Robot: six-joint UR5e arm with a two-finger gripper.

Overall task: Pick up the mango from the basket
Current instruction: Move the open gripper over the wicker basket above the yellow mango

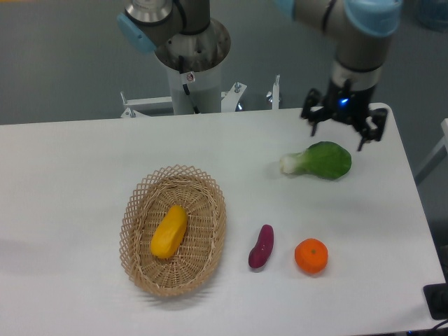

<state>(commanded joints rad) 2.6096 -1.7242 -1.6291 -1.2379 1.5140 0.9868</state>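
Our gripper (pixel 344 124) hangs with fingers spread wide, empty — the mango (pixel 169 232) lies in the basket (pixel 140 203), well apart.

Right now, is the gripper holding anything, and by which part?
Nothing. The gripper hangs open and empty above the table's far right; the mango lies untouched in the basket.

**Obscured and cropped items, fixed camera**

I see the arm (pixel 350 28) cut off by the top edge; its upper links run out of frame. The gripper (pixel 343 124) is small and dark, but its jaws plainly stand wide open. The basket (pixel 140 203) wall hides no part of the mango. A dark object (pixel 437 301) at the lower right is cropped and unidentifiable.
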